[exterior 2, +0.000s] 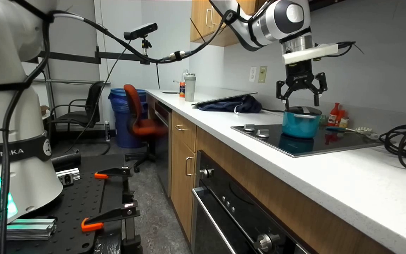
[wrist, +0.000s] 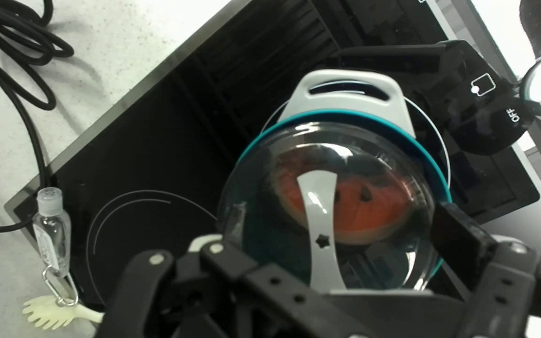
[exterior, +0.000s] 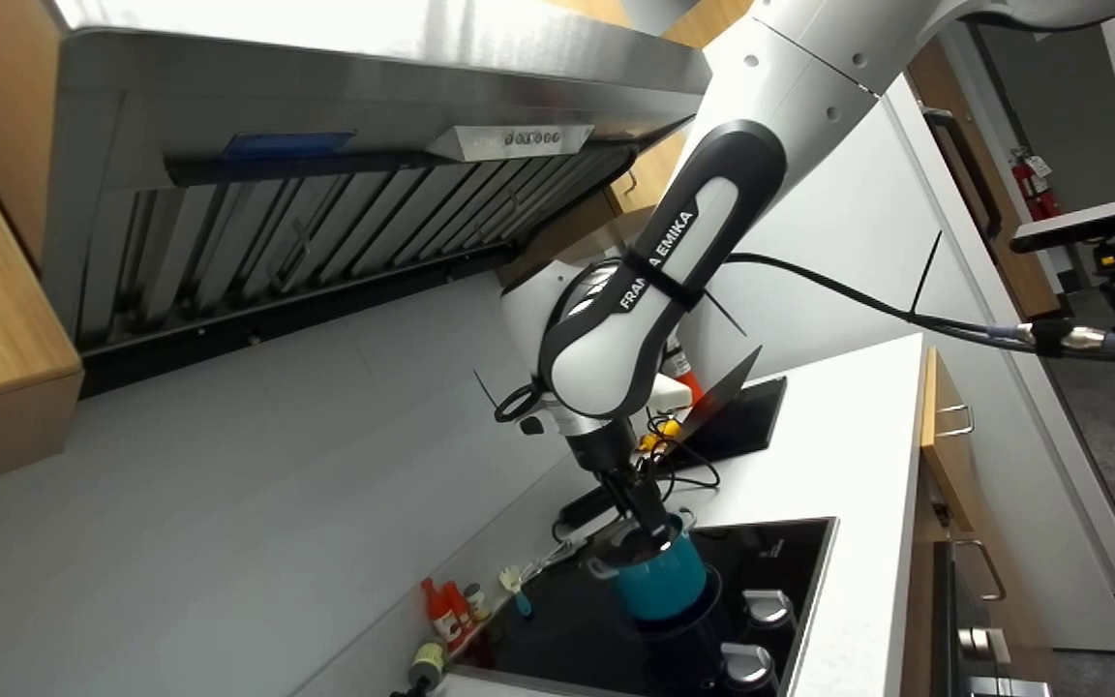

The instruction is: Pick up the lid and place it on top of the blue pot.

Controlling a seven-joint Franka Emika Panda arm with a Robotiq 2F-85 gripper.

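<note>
The blue pot [exterior 2: 300, 124] stands upright on the black cooktop, and shows in an exterior view [exterior: 664, 586] and in the wrist view [wrist: 345, 112]. The lid, clear with a grey strip handle [wrist: 321, 220], lies on top of the pot, also seen in an exterior view [exterior 2: 305, 110]. In the wrist view it sits slightly off-centre, with teal rim showing on the upper right; I cannot tell if it is fully seated. My gripper [exterior 2: 301, 102] is open just above the lid, fingers spread wide, holding nothing. A red watermelon slice [wrist: 374, 206] shows through the lid. Arm linkages hide the near pot side.
Cooktop knobs [exterior 2: 263, 133] stand at the front edge. Red bottles [exterior 2: 334, 114] and a pale pasta spoon [wrist: 52, 310] are behind the cooktop. A small clear bottle [wrist: 52, 230] and coiled black cable [wrist: 17, 51] lie nearby. A range hood [exterior: 374, 116] hangs above.
</note>
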